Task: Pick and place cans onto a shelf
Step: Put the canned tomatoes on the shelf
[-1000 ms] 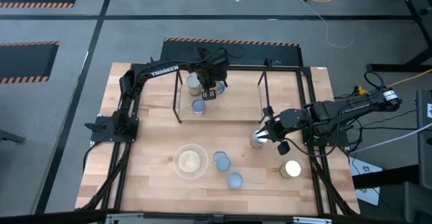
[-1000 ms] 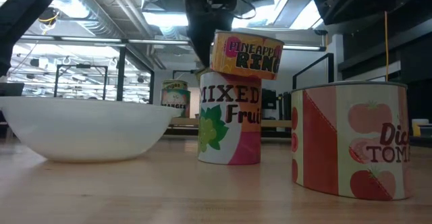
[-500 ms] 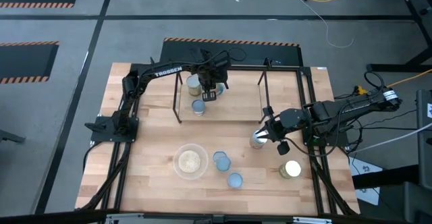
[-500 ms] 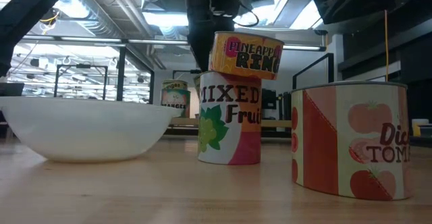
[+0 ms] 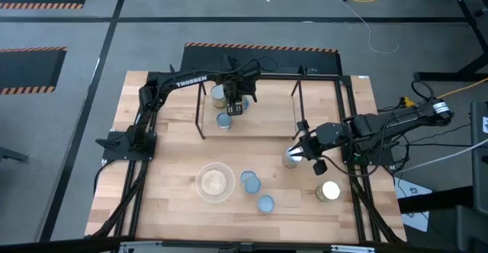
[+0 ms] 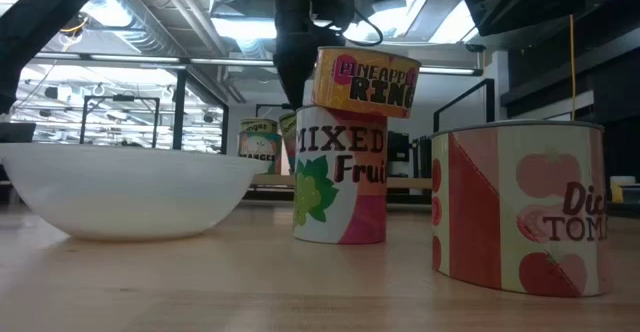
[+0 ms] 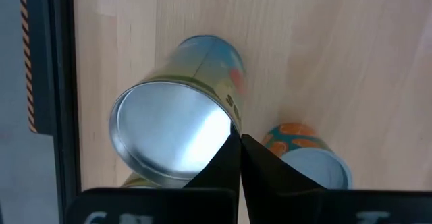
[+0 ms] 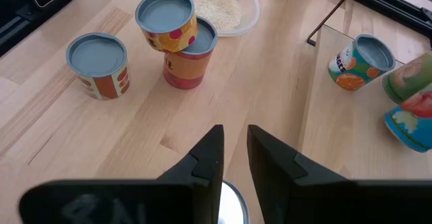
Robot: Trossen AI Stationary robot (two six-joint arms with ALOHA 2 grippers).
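Observation:
The shelf point(image 5: 267, 120) stands at the table's far middle. On it are three cans: a silver-topped one point(image 7: 172, 136), an orange-labelled one point(image 7: 307, 160) and a third point(image 5: 219, 94). My left gripper point(image 7: 237, 142) is shut above the shelf, its tips at the silver-topped can's rim. My right gripper point(image 8: 233, 146) is open and empty at the table's right, over a shiny-topped can point(image 5: 292, 158) that stands on the table. A pineapple can point(image 6: 365, 77) leans tilted on top of a mixed-fruit can point(image 6: 340, 187). A tomato can point(image 6: 520, 207) and a bright-topped can point(image 5: 329, 191) stand near the front. My left gripper's shut fingertips point(image 7: 229, 150) point down right beside the silver-topped can's rim point(image 7: 219, 119). I cannot tell whether they touch it. The can stands on the shelf.
A clear bowl point(image 5: 216, 182) with tan contents sits near the front, left of the stacked cans. The shelf's thin black rods point(image 5: 202, 108) rise at its corners. A larger black frame point(image 5: 354, 169) runs along the table's sides.
My left gripper has gone a little toward the table's left over the shelf, fingers pointing down. The can at its tips has shifted a little the same way; the other cans stay where they were.

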